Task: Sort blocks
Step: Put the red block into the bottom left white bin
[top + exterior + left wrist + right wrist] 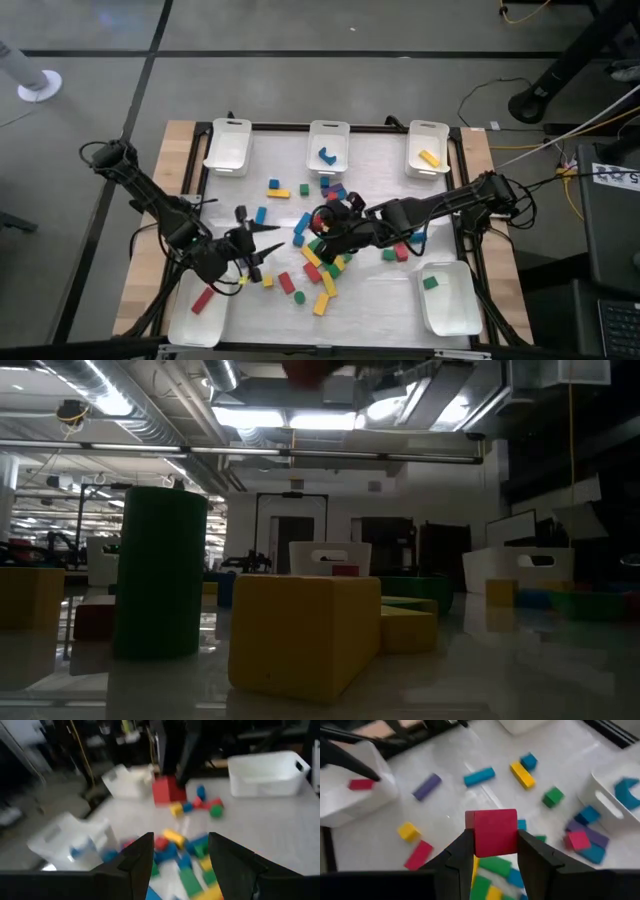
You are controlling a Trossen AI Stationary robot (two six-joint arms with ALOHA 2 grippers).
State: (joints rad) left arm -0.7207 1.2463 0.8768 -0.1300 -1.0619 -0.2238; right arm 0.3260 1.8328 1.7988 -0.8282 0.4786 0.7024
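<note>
Main risk: the right gripper (492, 851) drops or twists the red cube (492, 832). The fingers pinch only its lower part and most of the cube stands proud above the tips, so a fast swing or a bump could rotate it out. It hangs over the dense pile of mixed blocks (322, 262) at table centre; a drop there would scatter it among the other colours and could knock neighbours around.

Second risk: the arms crossing. The tray holding a red bar (203, 299) is the near-left white tray (182, 328), and the left gripper (252, 256) sits just right of it, between the cube and that tray. If red goes there, which seems likely, the right arm's path runs through the left arm's space.

Cube vs fingers: squarely between the right gripper's two fingers, touching both, faces roughly square to the pads, lifted clear of the table.

Left gripper: fingers spread apart, nothing between them, pointed at the centre pile.

Other trays: far-centre tray holds a blue piece (327, 156), far-right a yellow bar (430, 158), near-right a green cube (430, 283). Far-left tray (229, 150) shows nothing inside.
</note>
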